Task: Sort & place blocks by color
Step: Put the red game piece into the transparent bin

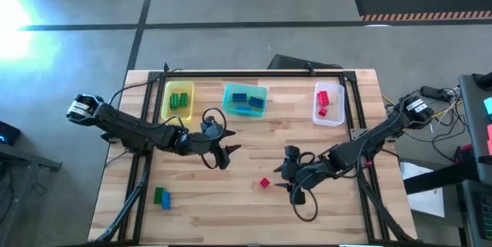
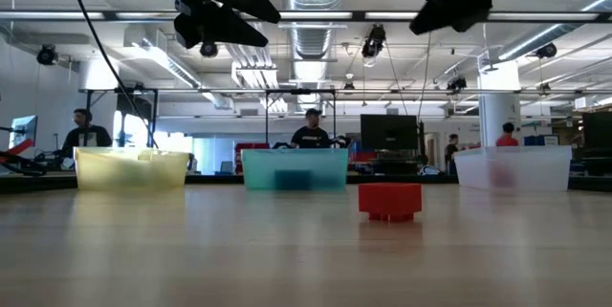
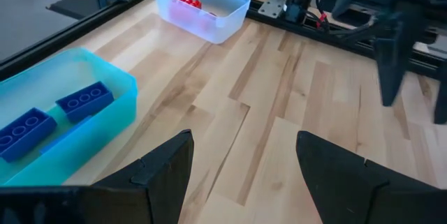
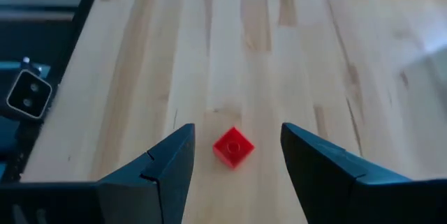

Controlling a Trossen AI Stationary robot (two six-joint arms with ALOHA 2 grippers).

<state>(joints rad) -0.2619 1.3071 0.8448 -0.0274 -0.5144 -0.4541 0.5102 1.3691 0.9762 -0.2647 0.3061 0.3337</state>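
Observation:
A small red block (image 1: 264, 183) lies flat on the table's middle; it also shows in the low view (image 2: 389, 201) and the right wrist view (image 4: 232, 146). My right gripper (image 1: 293, 186) hovers open just right of it, with its fingers (image 4: 171, 161) still well above the table. My left gripper (image 1: 224, 154) hangs open and empty above the table, near the teal bin (image 1: 245, 99). A green and a blue block (image 1: 161, 197) lie together near the left front corner. Green blocks lie in the yellow bin (image 1: 178, 100), blue blocks (image 3: 84, 100) in the teal bin, red blocks (image 3: 187, 1) in the clear bin (image 1: 328, 103).
The three bins stand in a row along the far edge. A dark metal frame (image 1: 254, 74) borders the table's far edge and sides. Bare wood lies between the bins and the loose blocks. People sit in the room beyond the table (image 2: 312, 130).

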